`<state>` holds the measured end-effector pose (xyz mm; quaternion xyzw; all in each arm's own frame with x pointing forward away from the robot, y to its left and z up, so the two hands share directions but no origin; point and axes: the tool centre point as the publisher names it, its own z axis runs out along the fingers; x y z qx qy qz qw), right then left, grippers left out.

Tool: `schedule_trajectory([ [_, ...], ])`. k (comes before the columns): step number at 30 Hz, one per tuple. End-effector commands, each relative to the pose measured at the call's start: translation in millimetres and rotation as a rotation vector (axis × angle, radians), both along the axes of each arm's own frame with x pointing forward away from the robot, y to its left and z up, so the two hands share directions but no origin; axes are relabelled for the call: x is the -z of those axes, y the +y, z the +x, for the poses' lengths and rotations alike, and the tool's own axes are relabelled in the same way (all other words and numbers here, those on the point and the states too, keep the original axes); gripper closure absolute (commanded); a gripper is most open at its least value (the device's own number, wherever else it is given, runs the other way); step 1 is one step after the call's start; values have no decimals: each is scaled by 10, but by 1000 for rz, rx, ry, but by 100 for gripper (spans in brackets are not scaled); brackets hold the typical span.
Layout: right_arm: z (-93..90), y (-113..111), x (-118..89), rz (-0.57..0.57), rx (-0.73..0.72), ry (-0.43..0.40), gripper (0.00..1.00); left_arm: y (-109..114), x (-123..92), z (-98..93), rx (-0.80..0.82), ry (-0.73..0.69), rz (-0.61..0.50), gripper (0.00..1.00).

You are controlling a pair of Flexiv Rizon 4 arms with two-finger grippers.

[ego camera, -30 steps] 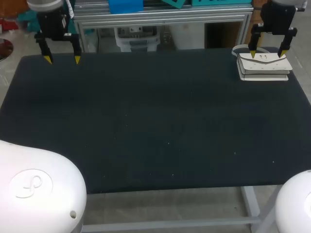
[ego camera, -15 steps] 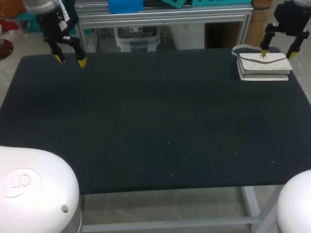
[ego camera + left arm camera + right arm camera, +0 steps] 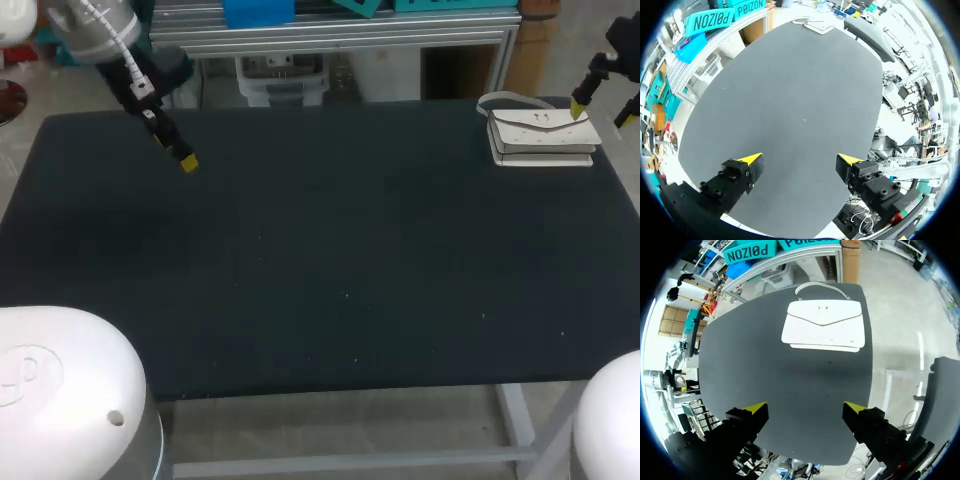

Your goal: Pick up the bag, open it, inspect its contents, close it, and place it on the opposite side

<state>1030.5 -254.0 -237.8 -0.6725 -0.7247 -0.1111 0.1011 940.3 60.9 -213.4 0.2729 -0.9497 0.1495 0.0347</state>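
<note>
At the far right corner of the table (image 3: 320,250) the white bag (image 3: 540,135) lies flat, flap up, with its looped handle (image 3: 505,98) curling off the far left end toward the table's back edge. Its long axis runs side to side, along that back edge. The right gripper (image 3: 806,408) hangs just beside the bag's right end, fingers spread wide and holding nothing. In the right wrist view the bag sits ahead of the fingers, not between them, and its length lies parallel to the line across the two tips, so a grip across the short side would probably want a turn of the wrist. The left gripper (image 3: 800,160), also wide and empty, is over the far left of the table, well apart from the bag, so the right arm is plainly the nearer. The table's right edge runs close by the bag, leaving little margin there.
</note>
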Motion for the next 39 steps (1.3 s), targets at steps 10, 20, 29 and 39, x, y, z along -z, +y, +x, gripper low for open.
schedule_trajectory([
  [10, 263, -318, 164, 138, -33, 47, 0, -374, 136, -149, 199, -166, -193, 0],
  [20, 449, -371, 348, 148, -58, 50, 0, -431, 229, -193, 291, -253, -202, 0],
  [29, 621, -462, 455, 155, -70, 76, 0, -694, 391, -150, 448, -348, -243, 0],
  [39, 755, -562, 611, 171, -67, 73, 0, -892, 488, -41, 488, -336, -264, 0],
])
